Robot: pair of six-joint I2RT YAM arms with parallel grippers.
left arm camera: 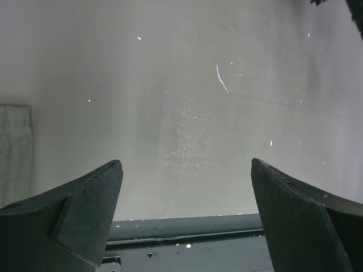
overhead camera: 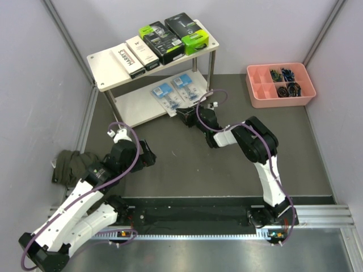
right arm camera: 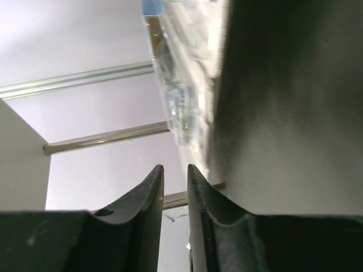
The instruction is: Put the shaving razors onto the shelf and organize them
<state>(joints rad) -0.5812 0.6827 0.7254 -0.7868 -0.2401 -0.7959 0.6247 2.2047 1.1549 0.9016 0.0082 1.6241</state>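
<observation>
While the left gripper (overhead camera: 148, 156) hangs low over the bench (overhead camera: 187, 170) at the near left, its fingers (left arm camera: 85, 215) spread wide and holding nothing, all the action is over on the right! The right gripper (overhead camera: 182, 113) is reaching out to the near edge of the shelf (overhead camera: 105, 65), down at the lower board. Its fingers (right arm camera: 148, 215) stand almost together, just a thin slit between them and nothing in it.

Where are the razors? Two white Harry's boxes (overhead camera: 134, 56) and two black and lime packs (overhead camera: 173, 37) sit side by side along the top board. Two blister packs (overhead camera: 176, 90) lie flat on the lower board, their long axes running near to far with a slight slant.

Here's the relation that counts: those blister packs lie just beyond the right gripper and a touch to its left, the nearer one (right arm camera: 176, 85) looming blurred right ahead of the fingertips. The right arm is much the closer; the left is well apart. All six look shelved, so I'd judge only tidying is left, probably a nudge to square the blister packs. Push too hard and one could skid off the board.
</observation>
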